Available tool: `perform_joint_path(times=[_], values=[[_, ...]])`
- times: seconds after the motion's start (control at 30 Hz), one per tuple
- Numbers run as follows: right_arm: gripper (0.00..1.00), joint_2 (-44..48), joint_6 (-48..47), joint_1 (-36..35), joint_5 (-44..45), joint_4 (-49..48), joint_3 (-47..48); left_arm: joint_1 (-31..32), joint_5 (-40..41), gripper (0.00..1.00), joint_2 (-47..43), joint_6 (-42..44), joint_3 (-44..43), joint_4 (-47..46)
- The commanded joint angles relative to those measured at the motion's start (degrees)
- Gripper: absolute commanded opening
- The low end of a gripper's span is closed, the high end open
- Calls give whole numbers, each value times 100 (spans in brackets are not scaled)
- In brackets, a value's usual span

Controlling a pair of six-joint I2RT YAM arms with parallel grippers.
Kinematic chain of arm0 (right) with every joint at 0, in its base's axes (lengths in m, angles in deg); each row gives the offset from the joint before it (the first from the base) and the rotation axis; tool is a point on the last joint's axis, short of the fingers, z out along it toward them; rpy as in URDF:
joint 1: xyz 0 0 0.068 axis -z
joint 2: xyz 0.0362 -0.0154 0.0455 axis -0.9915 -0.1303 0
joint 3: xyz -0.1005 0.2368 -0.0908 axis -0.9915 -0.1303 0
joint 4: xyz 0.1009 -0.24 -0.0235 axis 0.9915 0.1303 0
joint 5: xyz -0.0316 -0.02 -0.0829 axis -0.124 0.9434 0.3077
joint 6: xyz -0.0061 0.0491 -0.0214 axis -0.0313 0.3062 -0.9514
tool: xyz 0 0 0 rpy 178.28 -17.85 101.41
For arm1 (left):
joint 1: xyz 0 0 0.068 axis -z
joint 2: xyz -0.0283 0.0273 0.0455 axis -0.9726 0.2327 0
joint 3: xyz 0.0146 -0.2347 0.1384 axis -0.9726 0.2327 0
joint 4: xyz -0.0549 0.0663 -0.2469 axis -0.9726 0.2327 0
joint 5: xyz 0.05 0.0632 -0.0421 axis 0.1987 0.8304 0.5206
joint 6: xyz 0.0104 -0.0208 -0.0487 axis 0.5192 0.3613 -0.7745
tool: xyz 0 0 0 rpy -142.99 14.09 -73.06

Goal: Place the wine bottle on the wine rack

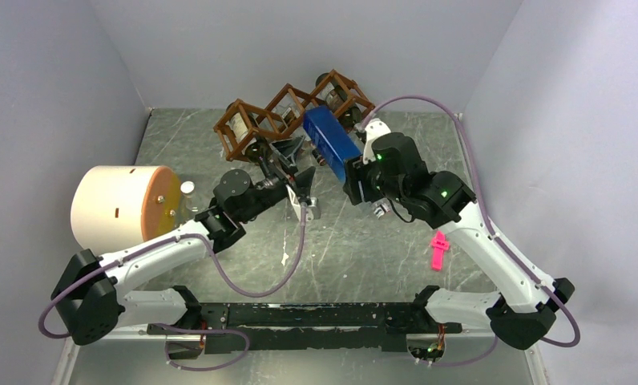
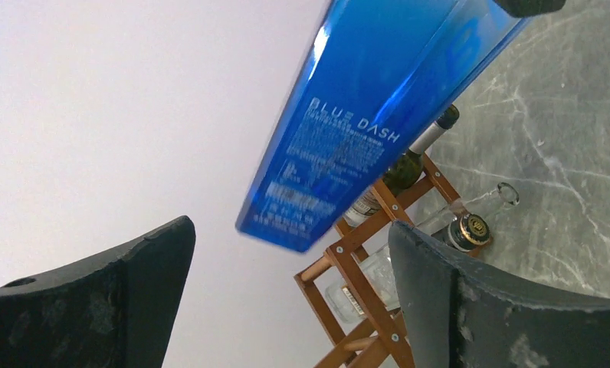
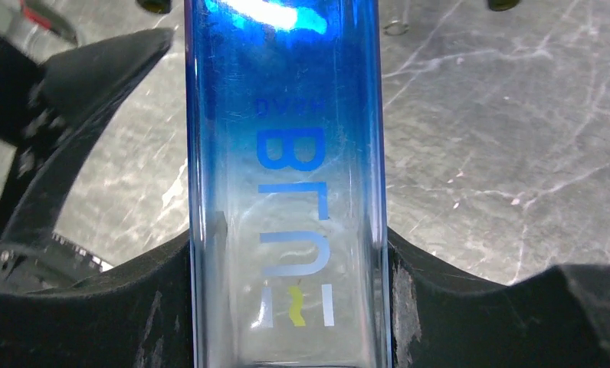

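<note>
The wine bottle (image 1: 330,140) is a tall, square blue glass one printed "BLUE DASH". It hangs tilted in the air just in front of the wine rack (image 1: 284,100), a reddish-brown wooden frame of diamond cells at the back of the table. My right gripper (image 1: 354,180) is shut on the bottle's near end. In the right wrist view both pads press the bottle (image 3: 286,153) inside the gripper (image 3: 286,245). My left gripper (image 1: 292,164) stands open to the bottle's left. In its wrist view the gripper (image 2: 290,230) holds nothing, the bottle (image 2: 363,115) passes above and the rack (image 2: 363,253) lies beyond.
Other bottles lie in the rack: a dark one (image 2: 409,161) and a clear one (image 2: 363,284). A cream cylinder with an orange face (image 1: 119,204) lies at the left by a small white cap (image 1: 187,187). A pink object (image 1: 438,250) sits on the grey marbled table (image 1: 340,257).
</note>
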Motion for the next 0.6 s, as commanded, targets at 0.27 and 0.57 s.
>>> perform_joint_path(times=[0.27,0.57], values=[[0,227,659,22,965,-2457,-198,-18,3293,96,417,-4664,-2131,1815],[0,-95,864,22,668,-3060,-268,-217,3696,99,-21,-6643,-2753,2766]])
